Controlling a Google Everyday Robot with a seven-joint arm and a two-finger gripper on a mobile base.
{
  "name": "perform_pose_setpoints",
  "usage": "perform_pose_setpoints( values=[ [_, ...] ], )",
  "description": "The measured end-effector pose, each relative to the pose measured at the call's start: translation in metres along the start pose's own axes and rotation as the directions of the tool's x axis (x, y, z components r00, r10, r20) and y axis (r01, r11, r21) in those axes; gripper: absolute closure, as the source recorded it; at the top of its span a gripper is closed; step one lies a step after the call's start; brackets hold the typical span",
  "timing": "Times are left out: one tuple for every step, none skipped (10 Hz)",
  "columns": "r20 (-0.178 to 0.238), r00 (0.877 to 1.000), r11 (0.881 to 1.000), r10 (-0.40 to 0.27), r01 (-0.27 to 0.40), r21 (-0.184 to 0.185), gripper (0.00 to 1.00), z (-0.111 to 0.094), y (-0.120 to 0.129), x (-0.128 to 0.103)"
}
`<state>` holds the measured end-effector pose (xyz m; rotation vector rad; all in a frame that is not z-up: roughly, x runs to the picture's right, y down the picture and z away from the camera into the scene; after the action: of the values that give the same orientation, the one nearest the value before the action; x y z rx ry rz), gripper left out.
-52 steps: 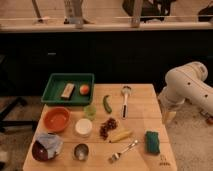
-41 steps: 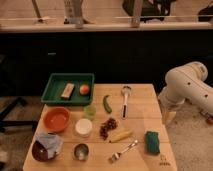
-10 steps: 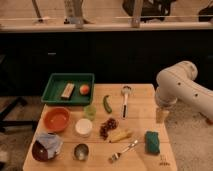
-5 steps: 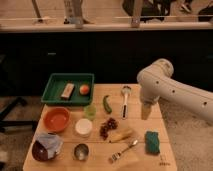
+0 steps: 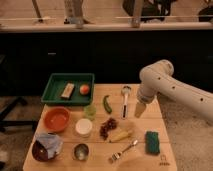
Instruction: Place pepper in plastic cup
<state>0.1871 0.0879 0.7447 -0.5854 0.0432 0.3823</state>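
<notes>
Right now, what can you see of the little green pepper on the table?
The pepper is small, dark green, long and slightly curved. It lies flat on the wooden table, just to the right of the green tray. The light-green plastic cup sits close on its left in the picture and a metal utensil on its right. Only the table seems to touch it. The pincer hangs farther right, beyond the utensil, not holding the pepper.

Green tray (image 5: 52, 95) (orange fruit (image 5: 84, 89) inside), orange bowl (image 5: 56, 120), white container (image 5: 83, 127), fork (image 5: 123, 150) and sponge (image 5: 152, 142) surround a ladle (image 5: 125, 101) beside the gripper (image 5: 139, 111).
</notes>
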Motion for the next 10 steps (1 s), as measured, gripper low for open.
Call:
perform_pose_setpoints(
  values=[
    [0.000, 1.000, 1.000, 0.002, -0.002, 0.000, 0.20, 0.000, 0.000, 0.001],
    [0.001, 1.000, 1.000, 0.001, -0.001, 0.000, 0.20, 0.000, 0.000, 0.001],
    [0.001, 1.000, 1.000, 0.000, 0.000, 0.001, 0.20, 0.000, 0.000, 0.000],
    [0.001, 1.000, 1.000, 0.010, -0.010, 0.009, 0.20, 0.001, 0.000, -0.002],
    [0.001, 0.998, 0.998, 0.057, -0.057, 0.026, 0.20, 0.004, 0.002, -0.005],
    [-0.001, 0.995, 0.995, 0.098, -0.098, 0.037, 0.20, 0.008, 0.004, -0.011],
    [0.000, 0.993, 0.992, 0.121, -0.120, 0.040, 0.20, 0.015, 0.010, -0.027],
    [0.000, 0.991, 0.990, 0.133, -0.133, 0.045, 0.20, 0.019, 0.014, -0.038],
    [-0.001, 0.988, 0.987, 0.152, -0.152, 0.051, 0.20, 0.024, 0.017, -0.048],
    [-0.001, 0.987, 0.986, 0.160, -0.159, 0.055, 0.20, 0.028, 0.018, -0.059]
  ],
)
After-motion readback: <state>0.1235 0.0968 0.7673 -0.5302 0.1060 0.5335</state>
